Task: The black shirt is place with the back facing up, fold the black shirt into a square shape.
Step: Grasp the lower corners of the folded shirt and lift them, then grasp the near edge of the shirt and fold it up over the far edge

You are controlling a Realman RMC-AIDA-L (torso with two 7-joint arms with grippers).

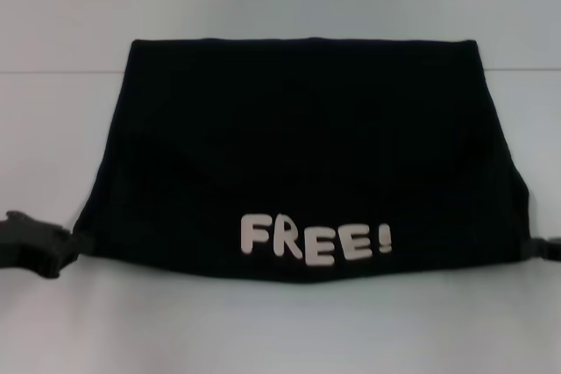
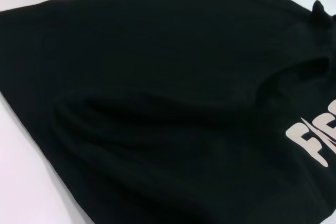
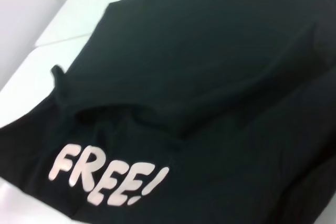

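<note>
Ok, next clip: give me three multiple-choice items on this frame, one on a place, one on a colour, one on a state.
1. Where is the left tool?
A. at the black shirt's near-left corner
B. above the shirt's middle
C. beyond the far edge

2. What colour is the lettering?
A. red
B. white
C. yellow

3. How does the shirt lie?
A. fully spread
B. crumpled in a ball
C. folded, printed side showing

Answers: 1 A, it sits at that corner; 2 B, "FREE!" reads white; 3 C, the edges are straight and the print faces up.
</note>
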